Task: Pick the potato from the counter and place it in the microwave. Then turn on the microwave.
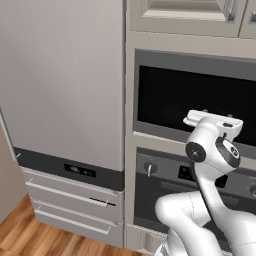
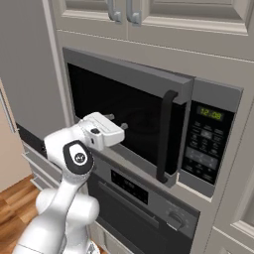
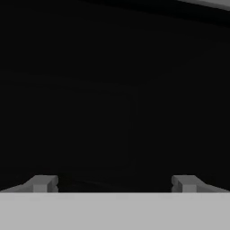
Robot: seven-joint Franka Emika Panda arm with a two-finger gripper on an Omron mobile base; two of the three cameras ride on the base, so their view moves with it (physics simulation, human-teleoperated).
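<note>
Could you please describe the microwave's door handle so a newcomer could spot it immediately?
Find the microwave built in under the upper cabinets. Its handle is the black vertical bar at the glass door's right edge, beside the keypad; the oven below has a horizontal one instead.

Tall grey fridge (image 1: pixel 62 80) at left, drawers (image 1: pixel 70 202) below it. Beige panelled cabinets (image 2: pixel 149 15) overhead. Oven (image 2: pixel 144 208) with knob low in the wall column. Wood plank floor (image 1: pixel 30 235).
</note>
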